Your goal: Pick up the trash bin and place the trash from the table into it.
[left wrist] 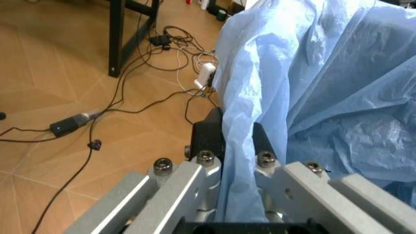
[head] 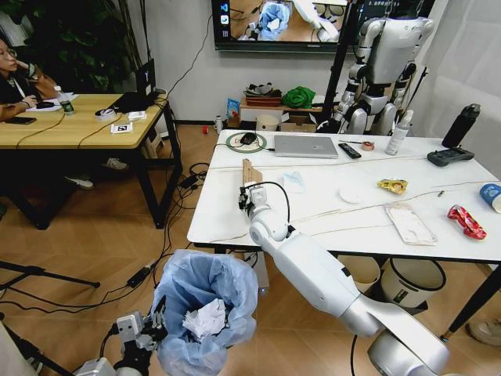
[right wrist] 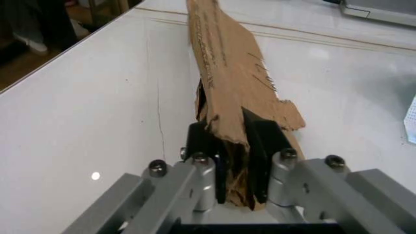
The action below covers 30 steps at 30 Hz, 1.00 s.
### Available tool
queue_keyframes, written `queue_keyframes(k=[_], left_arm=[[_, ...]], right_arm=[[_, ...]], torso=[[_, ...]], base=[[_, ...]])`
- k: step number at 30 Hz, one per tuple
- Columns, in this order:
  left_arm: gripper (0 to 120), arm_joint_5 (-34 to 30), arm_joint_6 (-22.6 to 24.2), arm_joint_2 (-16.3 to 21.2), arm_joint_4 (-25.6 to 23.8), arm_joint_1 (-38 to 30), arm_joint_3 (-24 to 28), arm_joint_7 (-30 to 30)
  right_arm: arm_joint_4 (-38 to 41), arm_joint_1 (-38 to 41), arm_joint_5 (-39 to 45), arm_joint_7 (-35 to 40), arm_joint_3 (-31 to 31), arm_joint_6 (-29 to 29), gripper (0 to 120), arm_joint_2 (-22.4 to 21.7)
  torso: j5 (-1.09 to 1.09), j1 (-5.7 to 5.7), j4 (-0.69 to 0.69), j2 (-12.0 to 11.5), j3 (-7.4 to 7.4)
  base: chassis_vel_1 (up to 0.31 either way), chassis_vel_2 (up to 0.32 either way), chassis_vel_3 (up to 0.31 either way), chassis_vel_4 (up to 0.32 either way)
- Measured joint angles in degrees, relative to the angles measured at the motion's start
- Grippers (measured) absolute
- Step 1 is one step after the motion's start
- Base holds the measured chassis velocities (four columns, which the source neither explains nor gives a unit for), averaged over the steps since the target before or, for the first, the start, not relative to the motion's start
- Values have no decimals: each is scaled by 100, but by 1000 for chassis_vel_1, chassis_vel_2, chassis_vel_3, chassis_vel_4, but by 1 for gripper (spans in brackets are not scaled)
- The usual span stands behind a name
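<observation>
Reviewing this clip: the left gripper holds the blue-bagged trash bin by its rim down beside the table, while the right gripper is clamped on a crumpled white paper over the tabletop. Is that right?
Not quite. The right gripper is shut on the torn brown cardboard, not white paper; the right wrist view shows it. The rest stands: the left gripper grips the trash bin by its bagged rim, beside the table.

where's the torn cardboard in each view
head view: the cardboard lies near the table left edge, pinched by the right gripper.
left wrist view: not in it; the left gripper grips the trash bin bag.
right wrist view: the cardboard runs from between the right gripper fingers up the middle, over the white top.
shared landmark: the right gripper, shut on the cardboard, in head and right wrist views.
</observation>
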Motion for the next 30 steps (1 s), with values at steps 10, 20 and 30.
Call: queue_keyframes(k=[10, 20, 30], left_arm=[[0, 12, 0, -27, -1, -15, 0, 5], [0, 49, -1, 58, -23, 39, 89, 8], [0, 31, 19, 100, 1, 45, 94, 1]], right_arm=[[256, -55, 171, -147, 11, 1, 0, -175], [2542, -856, 1443, -408, 269, 513, 0, -1301], [4461, -1581, 2035, -657, -127, 1104, 0, -2471]], torso=[[0, 0, 0, 0, 0], [-1, 0, -3, 0, 0], [1, 0, 0, 0, -1]], base=[[0, 0, 0, 0], [0, 0, 0, 0], [0, 0, 0, 0]])
